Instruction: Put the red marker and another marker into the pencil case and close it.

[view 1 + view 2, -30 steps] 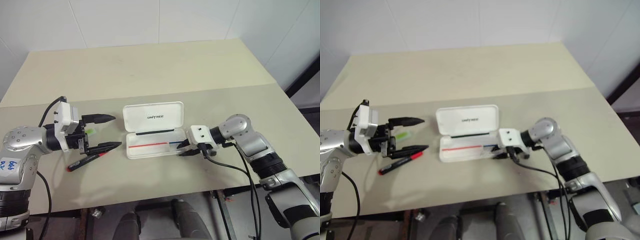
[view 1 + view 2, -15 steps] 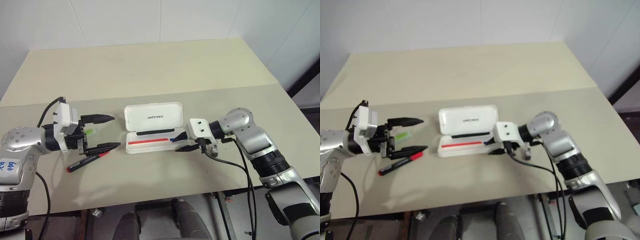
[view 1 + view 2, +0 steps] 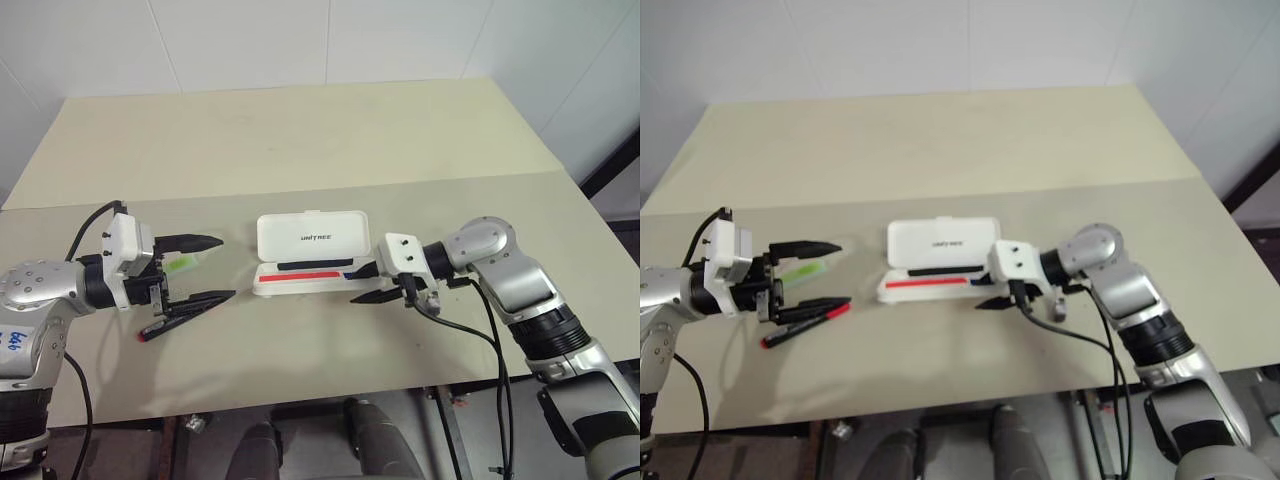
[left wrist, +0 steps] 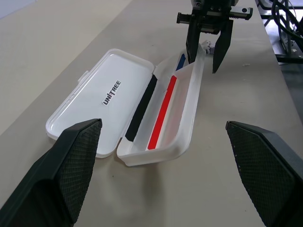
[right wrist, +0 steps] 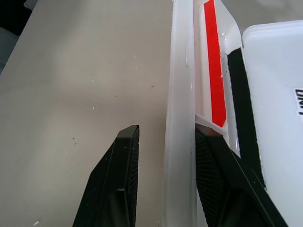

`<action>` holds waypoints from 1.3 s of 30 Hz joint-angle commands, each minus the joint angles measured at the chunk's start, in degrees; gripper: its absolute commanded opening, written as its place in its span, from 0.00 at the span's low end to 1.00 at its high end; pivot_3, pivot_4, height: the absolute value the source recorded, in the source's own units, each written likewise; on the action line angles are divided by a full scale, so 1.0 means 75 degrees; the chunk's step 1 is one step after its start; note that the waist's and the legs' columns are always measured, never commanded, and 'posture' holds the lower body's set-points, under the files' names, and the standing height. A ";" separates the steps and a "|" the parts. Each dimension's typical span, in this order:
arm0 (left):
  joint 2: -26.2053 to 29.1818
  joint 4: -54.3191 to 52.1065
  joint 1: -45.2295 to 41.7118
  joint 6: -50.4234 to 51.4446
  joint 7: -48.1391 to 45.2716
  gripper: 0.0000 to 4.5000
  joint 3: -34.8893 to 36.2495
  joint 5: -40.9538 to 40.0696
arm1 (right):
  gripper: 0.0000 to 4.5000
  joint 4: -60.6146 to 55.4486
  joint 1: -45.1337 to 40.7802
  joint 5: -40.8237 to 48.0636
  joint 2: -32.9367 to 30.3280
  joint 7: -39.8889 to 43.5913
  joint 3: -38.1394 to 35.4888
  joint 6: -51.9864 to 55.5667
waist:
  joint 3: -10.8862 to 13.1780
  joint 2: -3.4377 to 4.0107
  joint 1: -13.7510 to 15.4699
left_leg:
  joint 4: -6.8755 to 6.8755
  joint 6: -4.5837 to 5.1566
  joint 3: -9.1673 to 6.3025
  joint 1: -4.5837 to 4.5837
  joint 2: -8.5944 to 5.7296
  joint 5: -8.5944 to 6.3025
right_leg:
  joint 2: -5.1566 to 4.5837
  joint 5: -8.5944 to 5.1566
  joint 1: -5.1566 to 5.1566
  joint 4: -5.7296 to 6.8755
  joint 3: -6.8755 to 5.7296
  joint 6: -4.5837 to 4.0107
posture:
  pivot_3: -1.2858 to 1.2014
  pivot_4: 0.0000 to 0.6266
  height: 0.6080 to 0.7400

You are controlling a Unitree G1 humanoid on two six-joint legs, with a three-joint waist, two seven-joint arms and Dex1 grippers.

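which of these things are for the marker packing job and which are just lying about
For the job:
- red marker
- green marker
- pencil case, open

Not part of it:
- table, just the surface
- black cable hanging off the right arm

The case (image 3: pixel 305 262) lies mid-frame on the tabletop (image 3: pixel 300 150); both markers (image 3: pixel 181 264) (image 3: pixel 165 326) lie at left centre.

pencil case (image 3: pixel 940 238) open | red marker (image 3: pixel 805 323) on table (image 3: pixel 940 150) | green marker (image 3: pixel 803 269) beside
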 commanded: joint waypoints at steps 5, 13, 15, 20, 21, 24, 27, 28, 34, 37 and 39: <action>0.0007 -0.0161 -0.0191 -0.0056 0.0030 1.00 -0.0020 -0.0044 | 0.57 0.0037 0.0130 0.0753 0.0397 -0.0480 -0.0853 -0.0486 | 0.0000 0.0000 -0.0013 | 0.0000 0.0000 0.0002 -0.0001 0.0000 0.0000 | 0.0000 0.0001 0.0001 -0.0002 0.0000 0.0001 | 0.52 0.24 1.00; -0.0007 -0.0005 -0.0465 -0.0083 0.0022 1.00 -0.0104 0.0014 | 0.99 0.0395 -0.0094 0.1605 0.0907 -0.0724 -0.1503 -0.0403 | 0.0001 0.0001 -0.0008 | 0.0001 0.0000 0.0001 -0.0001 0.0000 0.0000 | -0.0001 0.0001 0.0002 -0.0001 0.0000 0.0002 | 0.52 0.24 1.00; -0.0007 0.0042 -0.0496 -0.0107 0.0007 1.00 -0.0113 0.0026 | 0.99 0.0247 -0.0216 0.2157 0.0976 -0.0668 -0.1713 0.0153 | 0.0001 0.0002 -0.0013 | -0.0003 0.0000 0.0000 -0.0001 0.0002 0.0000 | 0.0001 0.0001 0.0000 0.0000 0.0000 0.0001 | 0.52 0.24 1.00; 0.0007 0.0195 -0.0550 -0.0241 -0.0045 1.00 -0.0096 0.0091 | 0.99 0.0450 -0.0647 0.2313 0.1017 -0.1241 -0.1785 0.1163 | 0.0002 0.0003 -0.0009 | -0.0002 0.0000 -0.0003 0.0000 0.0003 0.0000 | 0.0000 0.0001 0.0000 0.0003 -0.0002 0.0000 | 0.52 0.24 1.00; 0.0000 0.0219 -0.0568 -0.0266 -0.0039 1.00 -0.0098 0.0104 | 0.99 0.0598 -0.0711 0.2076 0.1037 -0.1417 -0.1678 0.1105 | 0.0002 0.0003 -0.0005 | -0.0002 0.0000 -0.0003 0.0000 0.0003 0.0000 | 0.0000 0.0000 0.0000 0.0003 -0.0002 0.0000 | 0.52 0.24 1.00; -0.0034 0.0250 -0.0605 -0.0309 -0.0008 1.00 -0.0112 0.0123 | 0.99 0.0989 -0.0766 0.1537 0.1195 -0.1809 -0.1392 0.0816 | 0.0002 0.0003 -0.0004 | -0.0003 0.0000 -0.0003 0.0000 0.0002 0.0000 | 0.0001 -0.0001 0.0000 0.0001 -0.0005 -0.0002 | 0.52 0.24 1.00; -0.0087 0.0209 -0.0617 -0.0303 0.0038 1.00 -0.0145 0.0126 | 0.99 0.1628 -0.0835 0.0867 0.1535 -0.2352 -0.1171 0.0115 | 0.0002 0.0003 -0.0022 | -0.0008 0.0000 0.0001 -0.0002 0.0002 0.0000 | 0.0001 0.0000 -0.0001 -0.0007 -0.0003 -0.0001 | 0.52 0.24 1.00; -0.0096 0.0187 -0.0618 -0.0296 0.0051 1.00 -0.0155 0.0127 | 0.99 0.1768 -0.0847 0.0732 0.1613 -0.2422 -0.1123 -0.0082 | 0.0002 0.0004 -0.0021 | -0.0010 0.0000 0.0003 -0.0002 0.0002 0.0000 | 0.0000 0.0000 -0.0004 -0.0007 -0.0001 -0.0001 | 0.52 0.24 1.00; -0.0122 0.0165 -0.0677 -0.0249 0.0118 1.00 -0.0160 0.0097 | 0.99 0.2108 -0.0631 0.0086 0.2054 -0.2640 -0.0803 -0.1585 | 0.0002 0.0004 -0.0021 | -0.0014 -0.0001 0.0004 -0.0014 0.0003 -0.0001 | 0.0000 0.0000 -0.0017 -0.0007 -0.0001 0.0001 | 0.52 0.24 1.00; -0.0138 0.0114 -0.0673 -0.0219 0.0153 1.00 -0.0172 0.0074 | 0.99 0.2061 -0.0516 0.0077 0.2137 -0.2663 -0.0804 -0.1824 | 0.0002 0.0004 -0.0015 | -0.0011 -0.0001 0.0002 -0.0014 0.0003 -0.0001 | 0.0000 0.0001 -0.0016 -0.0002 -0.0002 0.0001 | 0.52 0.24 1.00; -0.0149 0.0086 -0.0656 -0.0202 0.0176 1.00 -0.0168 0.0060 | 0.99 0.1930 -0.0395 0.0105 0.2153 -0.2658 -0.0794 -0.1917 | 0.0002 0.0003 -0.0013 | -0.0009 -0.0001 0.0001 -0.0013 0.0003 -0.0001 | -0.0001 0.0001 -0.0014 -0.0001 -0.0002 0.0001 | 0.52 0.24 1.00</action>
